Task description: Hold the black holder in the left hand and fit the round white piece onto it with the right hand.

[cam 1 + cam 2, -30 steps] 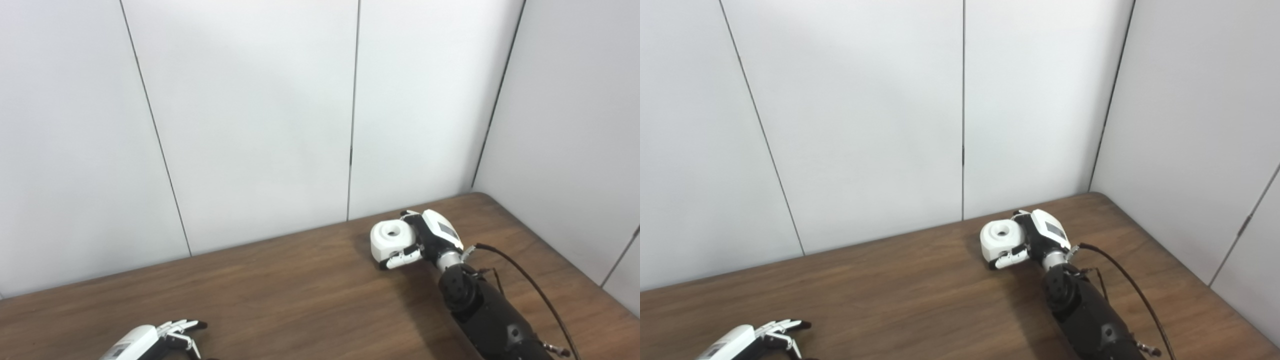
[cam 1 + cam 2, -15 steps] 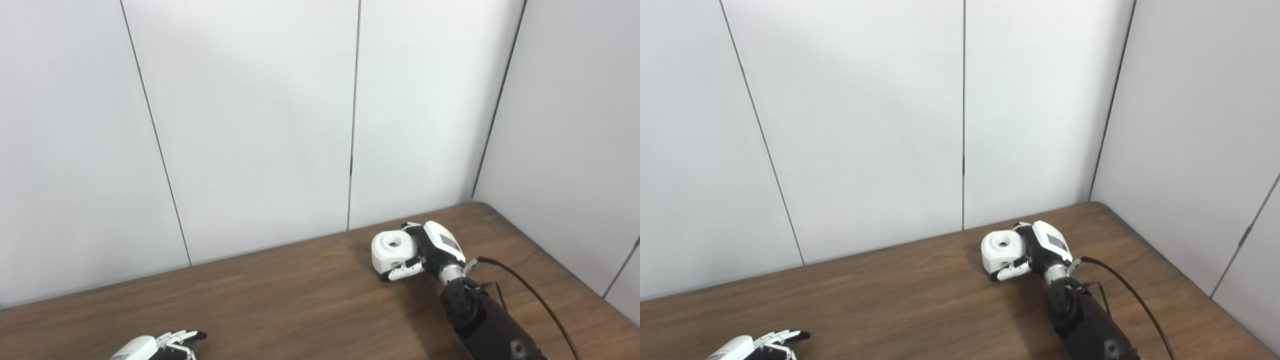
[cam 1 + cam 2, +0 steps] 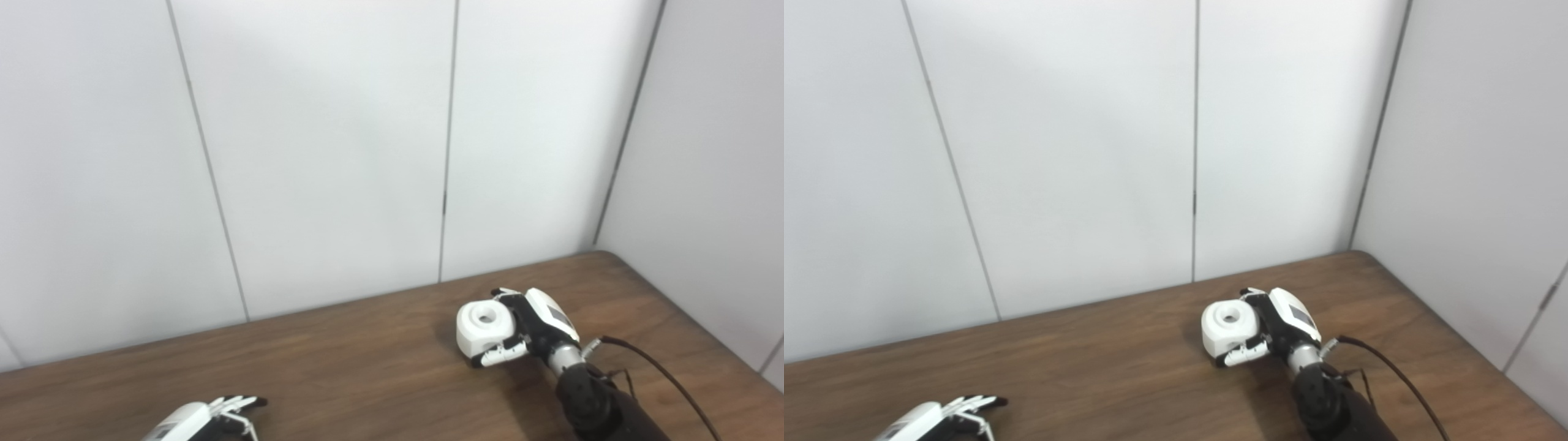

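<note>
The round white piece [image 3: 484, 326], a squat cylinder with a hole in its top face, is at the right of the brown table [image 3: 343, 361]. My right hand [image 3: 530, 327] is shut on it, fingers wrapped round its near and far sides. Whether the piece rests on the wood or is just above it, I cannot tell. My left hand [image 3: 205, 419] lies low at the bottom left edge, fingers stretched out and apart, holding nothing. No black holder shows in either view.
White wall panels [image 3: 331, 141] close the table's far side and right side, meeting at the back right corner. A black cable [image 3: 661, 373] trails from the right forearm across the wood.
The camera has shifted, moving the whole picture down and right. The right hand stays shut on the white piece; relative to the table it has moved toward the near side and a little left, while the left hand shows no clear move.
</note>
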Robot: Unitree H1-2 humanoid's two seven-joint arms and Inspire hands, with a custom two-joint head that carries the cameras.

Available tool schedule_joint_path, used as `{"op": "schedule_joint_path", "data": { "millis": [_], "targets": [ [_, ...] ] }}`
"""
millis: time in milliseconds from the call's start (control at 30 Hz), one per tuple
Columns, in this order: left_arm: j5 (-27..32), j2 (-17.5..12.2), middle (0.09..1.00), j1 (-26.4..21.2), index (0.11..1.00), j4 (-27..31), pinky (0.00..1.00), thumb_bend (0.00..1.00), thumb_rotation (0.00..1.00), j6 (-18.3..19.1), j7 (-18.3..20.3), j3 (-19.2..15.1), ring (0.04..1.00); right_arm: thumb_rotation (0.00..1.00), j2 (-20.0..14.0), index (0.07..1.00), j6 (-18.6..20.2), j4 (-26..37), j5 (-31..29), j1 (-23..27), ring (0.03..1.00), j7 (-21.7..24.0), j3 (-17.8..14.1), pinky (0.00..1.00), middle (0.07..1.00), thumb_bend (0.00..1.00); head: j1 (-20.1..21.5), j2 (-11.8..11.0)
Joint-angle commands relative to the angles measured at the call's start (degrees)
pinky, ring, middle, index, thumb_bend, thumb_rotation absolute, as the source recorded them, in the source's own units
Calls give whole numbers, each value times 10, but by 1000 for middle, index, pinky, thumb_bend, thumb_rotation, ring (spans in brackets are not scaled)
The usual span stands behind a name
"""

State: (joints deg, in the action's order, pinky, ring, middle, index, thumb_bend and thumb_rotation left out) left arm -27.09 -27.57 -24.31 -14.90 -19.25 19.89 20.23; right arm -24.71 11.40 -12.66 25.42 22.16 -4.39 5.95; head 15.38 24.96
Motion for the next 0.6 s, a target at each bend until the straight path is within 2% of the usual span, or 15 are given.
{"op": "schedule_joint_path", "data": {
  "millis": [0,167,333,567],
  "targets": [
    [-23,-1,944,-11,477,-8,1000,516,46,8,2,7,972,144,0,483,-19,31,-3,18,901,1,-4,793,882,500,-10,7],
    [-19,8,945,-9,478,2,1000,516,44,28,4,1,972,143,12,482,-18,76,-3,12,914,29,0,823,891,499,-33,17],
    [-19,19,948,-11,477,-10,1000,516,45,20,-6,0,972,143,22,482,-25,119,-3,2,942,53,12,835,903,498,-64,27],
    [-27,29,938,-9,477,-2,1000,516,42,26,-17,2,967,145,36,482,-5,178,11,-9,948,86,31,848,906,499,-95,42]
  ]
}}
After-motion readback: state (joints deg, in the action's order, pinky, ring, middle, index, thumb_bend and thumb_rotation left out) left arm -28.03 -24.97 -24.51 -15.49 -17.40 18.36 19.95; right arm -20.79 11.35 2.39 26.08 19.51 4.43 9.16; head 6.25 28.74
